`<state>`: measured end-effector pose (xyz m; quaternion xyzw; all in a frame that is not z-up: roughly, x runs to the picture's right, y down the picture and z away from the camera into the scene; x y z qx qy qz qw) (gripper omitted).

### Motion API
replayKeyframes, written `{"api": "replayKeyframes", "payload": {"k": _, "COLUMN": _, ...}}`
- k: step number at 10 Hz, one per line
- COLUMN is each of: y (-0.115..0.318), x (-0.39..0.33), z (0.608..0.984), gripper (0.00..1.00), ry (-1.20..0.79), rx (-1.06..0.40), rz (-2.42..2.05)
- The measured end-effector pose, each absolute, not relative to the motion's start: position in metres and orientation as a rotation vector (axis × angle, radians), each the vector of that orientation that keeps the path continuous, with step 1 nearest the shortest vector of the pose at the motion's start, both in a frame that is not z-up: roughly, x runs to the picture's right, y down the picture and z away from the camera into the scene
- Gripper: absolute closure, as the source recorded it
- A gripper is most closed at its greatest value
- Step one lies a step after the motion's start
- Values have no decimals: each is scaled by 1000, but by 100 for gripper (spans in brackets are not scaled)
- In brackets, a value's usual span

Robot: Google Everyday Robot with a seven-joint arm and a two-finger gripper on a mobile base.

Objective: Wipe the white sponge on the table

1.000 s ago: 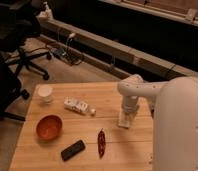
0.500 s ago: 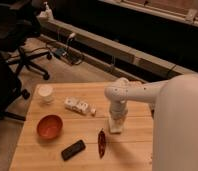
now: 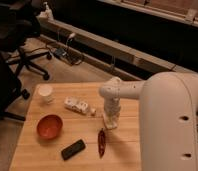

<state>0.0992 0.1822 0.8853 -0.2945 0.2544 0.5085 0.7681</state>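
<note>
Gripper (image 3: pixel 111 115) down at mid-table (image 3: pixel 47 152), right on top of white sponge (image 3: pixel 111 123). Sponge lies flat on wood, near white packet (image 3: pixel 76 105), above red chili (image 3: pixel 101 142). Clamped, not just pressing. Judgement: contact made, wiping strokes left to do.

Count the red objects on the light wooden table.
2. A round red bowl sits left in view on the table; a slim dark-red pepper-shaped item lies right of it, just below the gripper, which is down at the table's middle. The arm may hide others.
</note>
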Motion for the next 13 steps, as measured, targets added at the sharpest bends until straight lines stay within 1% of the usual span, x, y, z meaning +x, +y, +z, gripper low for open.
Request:
{"api": "replayKeyframes", "payload": {"k": 2, "y": 149, "x": 90, "z": 909, "gripper": 82, "ry": 519, "rx": -594, "rz": 1115}}
{"api": "replayKeyframes", "payload": {"k": 7, "y": 77, "x": 51, "z": 945, "gripper": 82, "ry": 449, "rx": -526, "rz": 1089}}
{"api": "replayKeyframes", "payload": {"k": 8, "y": 61, "x": 56, "z": 954, "gripper": 82, "ry": 448, "rx": -509, "rz": 1113}}
{"api": "replayKeyframes", "payload": {"k": 10, "y": 44, "x": 78, "z": 967, "gripper": 82, "ry": 465, "rx": -486, "rz": 1150}}
{"api": "replayKeyframes", "payload": {"k": 11, "y": 37, "x": 102, "z": 978, "gripper": 82, "ry": 494, "rx": -467, "rz": 1175}}
{"api": "replayKeyframes", "payload": {"k": 13, "y": 33, "x": 131, "z": 988, "gripper": 82, "ry": 531, "rx": -449, "rz": 1201}}
